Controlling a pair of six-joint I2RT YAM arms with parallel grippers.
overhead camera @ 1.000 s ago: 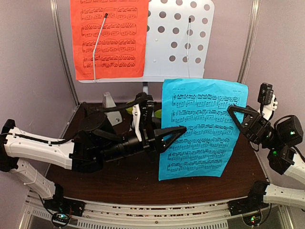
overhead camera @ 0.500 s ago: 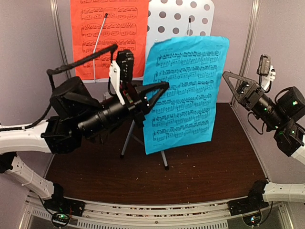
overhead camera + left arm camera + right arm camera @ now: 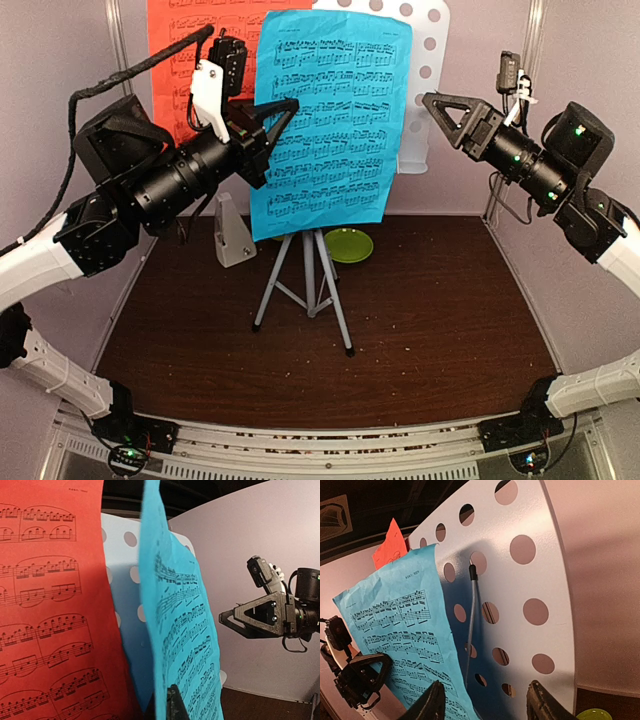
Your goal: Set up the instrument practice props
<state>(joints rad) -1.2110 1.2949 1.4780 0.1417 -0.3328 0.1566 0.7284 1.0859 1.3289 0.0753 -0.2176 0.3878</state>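
Note:
My left gripper (image 3: pixel 278 112) is shut on the left edge of the blue music sheet (image 3: pixel 332 120) and holds it upright in front of the pale grey perforated music-stand desk (image 3: pixel 428 60). In the left wrist view one dark fingertip (image 3: pixel 175 705) lies against the blue sheet (image 3: pixel 185 630). The red music sheet (image 3: pixel 175 40) lies on the desk's left half. The desk stands on the grey tripod (image 3: pixel 308 275). The whitish metronome (image 3: pixel 232 232) stands on the table behind the tripod's left leg. My right gripper (image 3: pixel 440 105) is open, to the right of the blue sheet and apart from it.
A lime-green dish (image 3: pixel 350 244) lies on the brown table (image 3: pixel 420 340) behind the tripod. A thin wire page holder (image 3: pixel 470 625) runs down the desk's right half (image 3: pixel 540 570). Purple walls close in on both sides.
The left arm has lifted the blue sheet from low over the table up to the stand desk. The right gripper let go of the sheet's right edge, opened and rose.

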